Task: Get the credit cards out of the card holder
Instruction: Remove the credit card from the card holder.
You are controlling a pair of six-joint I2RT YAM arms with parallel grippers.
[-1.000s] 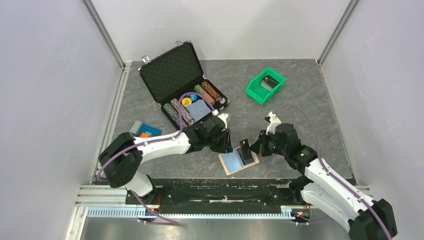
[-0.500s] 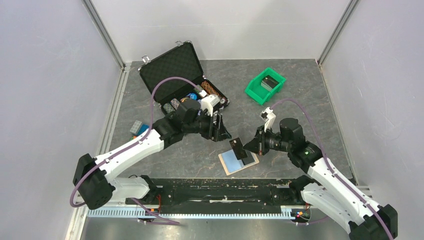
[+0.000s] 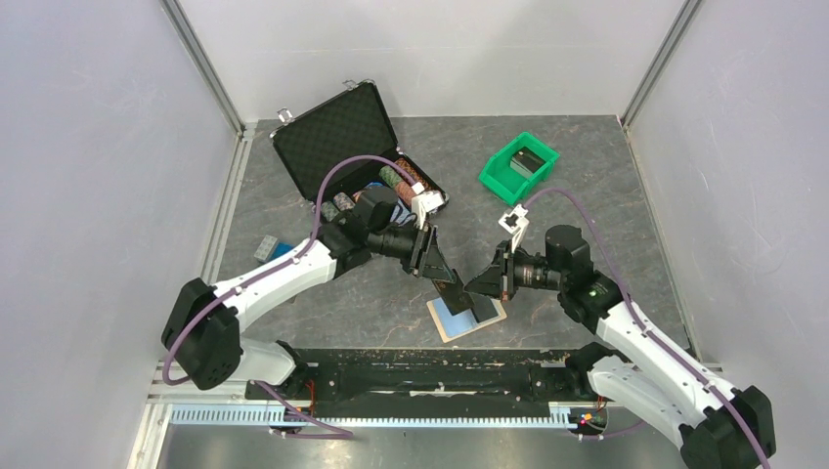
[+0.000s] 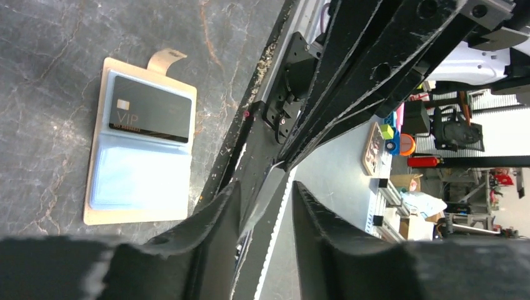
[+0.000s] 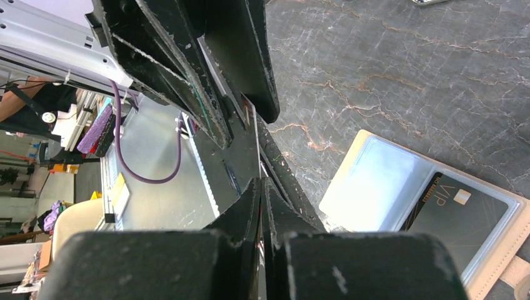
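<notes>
Both hands have drawn together over the last second. The right hand [image 5: 261, 187], clamped shut on one end of a dark credit card [image 5: 255, 140], has carried it up and leftward from just over the card holder [image 4: 137, 178]. The left hand [image 4: 265, 187], which sat low beside the holder, has swung up and round to meet it. Its fingers now stand partly parted on either side of the card's free end, with a gap wider than the card. Whether either pad touches the card yet I cannot tell. The card looks thin, stiff, light and slick. It probably wants a flat pinch across its two faces near the free end, clear of the right hand's fingertips, since a hold on the bare edges would likely slip or twist. Below the hands, the holder lies spread open on the tabletop [image 4: 62, 37] near its front edge, side tab [image 4: 165, 59] sticking out. A black VIP card [image 4: 150, 115] sits in one sleeve. The other sleeve shows only pale blue and seems empty. That remaining card will probably have to slide out by an exposed edge, and the light holder may drag along with it unless pinned.
</notes>
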